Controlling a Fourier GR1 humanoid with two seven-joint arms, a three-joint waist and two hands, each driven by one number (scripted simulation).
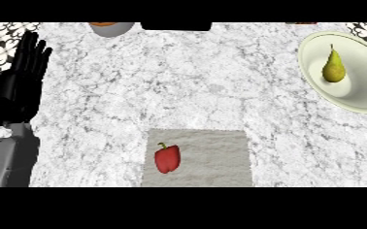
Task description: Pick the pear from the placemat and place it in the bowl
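The left hand rests open at the left edge, fingers straight, holding nothing. The pear lies in the bowl at the far right. The near placemat holds only a red pepper. The placing looks finished, so no further move seems needed.

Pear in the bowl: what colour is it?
Yellow-green with a thin brownish stem, seen in the head view; the pear lies in the pale bowl.

Left hand resting at left edge (fingers straight, up); grey forearm below
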